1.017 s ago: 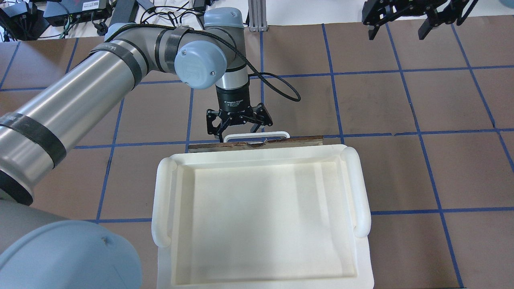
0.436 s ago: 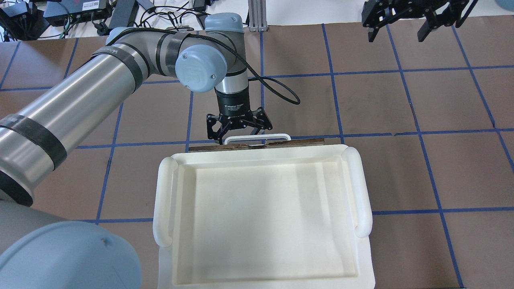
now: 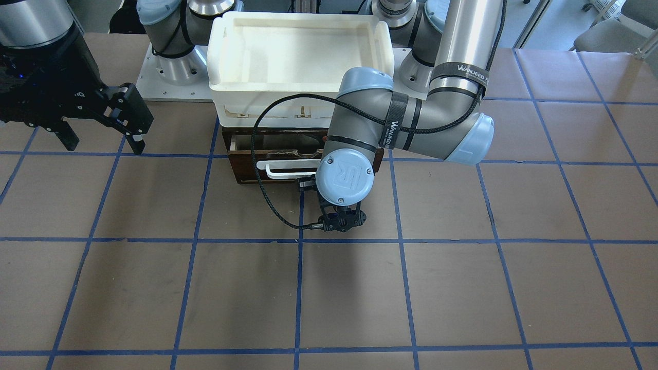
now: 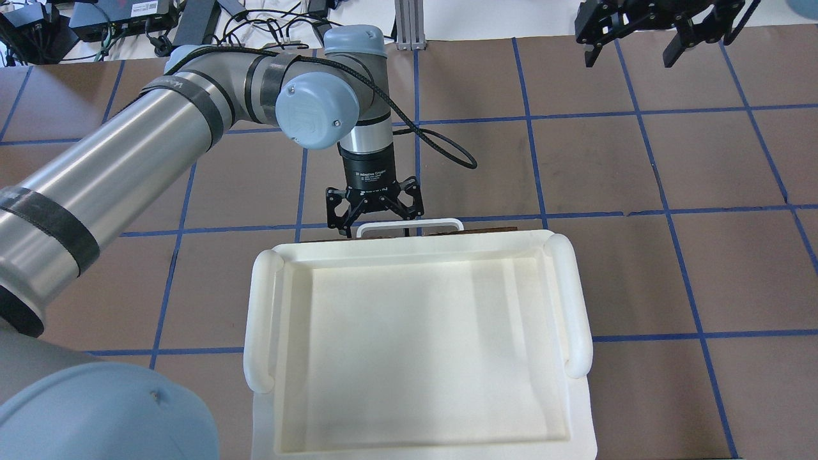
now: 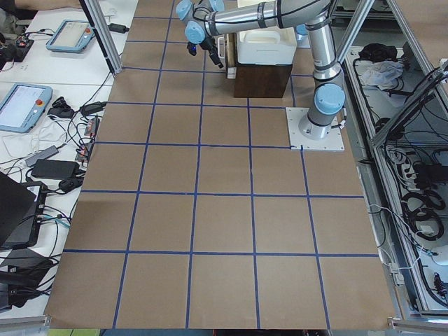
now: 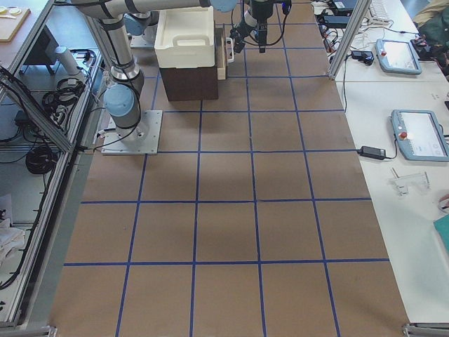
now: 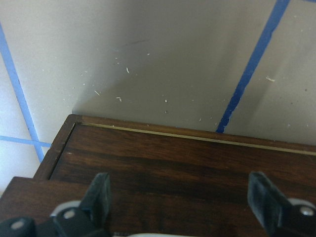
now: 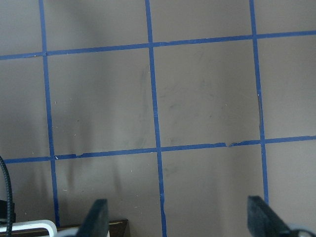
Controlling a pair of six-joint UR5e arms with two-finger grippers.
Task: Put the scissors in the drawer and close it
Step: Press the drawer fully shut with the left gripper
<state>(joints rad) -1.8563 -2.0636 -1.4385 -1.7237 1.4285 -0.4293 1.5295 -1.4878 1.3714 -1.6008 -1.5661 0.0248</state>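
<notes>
The drawer [image 4: 492,229] shows as a thin strip of dark brown front under the white tray, with its white bar handle [image 4: 409,224] sticking out. In the front-facing view the drawer front [image 3: 247,167] stands just proud of the dark cabinet. The scissors are hidden in every view. My left gripper [image 4: 377,217] is open and empty, pointing down at the handle's left half. In the left wrist view its fingers [image 7: 101,195] are spread wide over the dark wood. My right gripper [image 4: 632,48] is open and empty, raised at the far right.
A white plastic tray [image 4: 262,319] sits on top of the cabinet and covers it from above. The left arm's wrist [image 3: 344,174] hangs in front of the drawer's right half. The brown table [image 4: 639,160] carries blue tape lines.
My left gripper has moved toward the cabinet against the handle. The drawer front has slid in, so less brown wood shows beyond the tray. The right gripper has not moved.
</notes>
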